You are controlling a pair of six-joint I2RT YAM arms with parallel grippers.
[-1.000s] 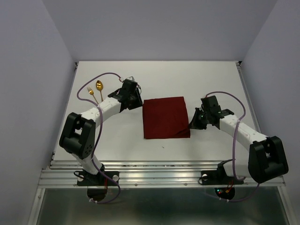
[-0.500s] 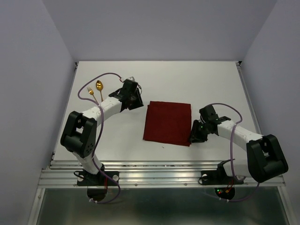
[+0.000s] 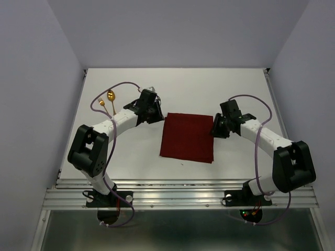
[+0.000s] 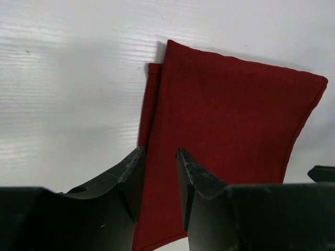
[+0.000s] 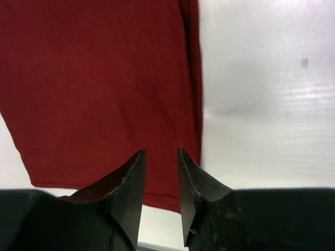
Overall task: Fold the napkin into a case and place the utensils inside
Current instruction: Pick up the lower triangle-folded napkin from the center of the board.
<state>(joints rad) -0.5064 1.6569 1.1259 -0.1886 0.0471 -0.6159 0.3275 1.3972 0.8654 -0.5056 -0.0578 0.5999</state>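
Starting at the left, we are leaving the fork and spoon lying untouched by the far left corner of the table. We are keeping the left gripper, fingers parted and empty, over the far left corner of the napkin. The napkin, layered, is lying flat mid-table. The right gripper is changing station: having released the near right corner a second ago, it is now moving part-open over the middle of the right edge. We judge that another fold is being prepared.
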